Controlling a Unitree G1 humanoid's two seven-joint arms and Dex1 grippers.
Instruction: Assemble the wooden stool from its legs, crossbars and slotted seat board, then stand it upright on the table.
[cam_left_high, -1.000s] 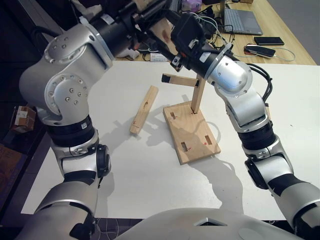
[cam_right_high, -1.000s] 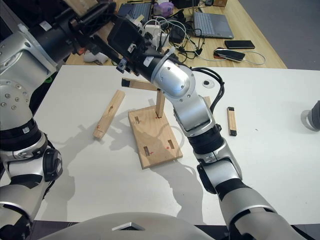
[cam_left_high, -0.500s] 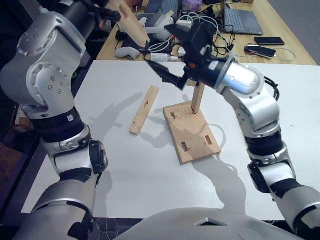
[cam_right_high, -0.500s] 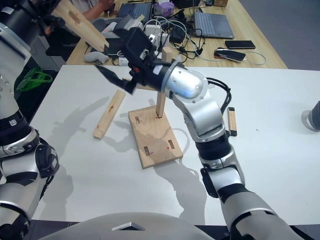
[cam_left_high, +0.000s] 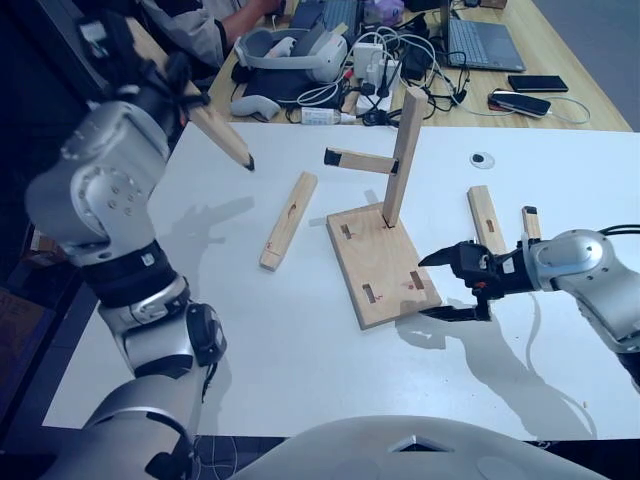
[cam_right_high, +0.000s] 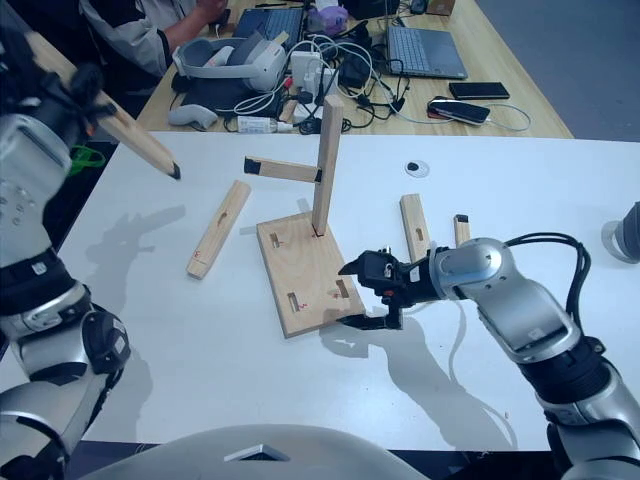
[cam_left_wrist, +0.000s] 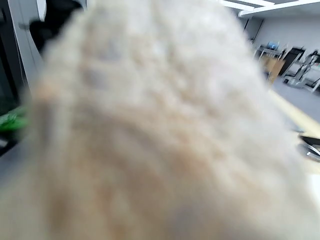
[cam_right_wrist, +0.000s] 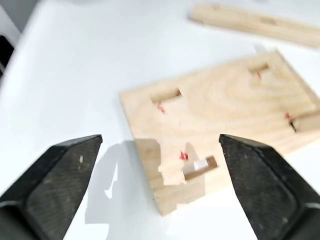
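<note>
- Your right claw (cam_left_high: 432, 287) is spread wide at the board's (cam_left_high: 375, 262) near right corner
- Left claw (cam_left_high: 150, 72) pinches a leg (cam_left_high: 218, 132) up over the table's (cam_left_high: 300, 380) far left corner
- Board lies flat mid-table

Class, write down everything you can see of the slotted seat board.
The seat board is a flat rectangle of pale wood lying on the white table. Three open rectangular slots show near its corners, with red marks beside them. A leg stands upright in the fourth, far slot. The open right claw is by its near right corner.
</note>
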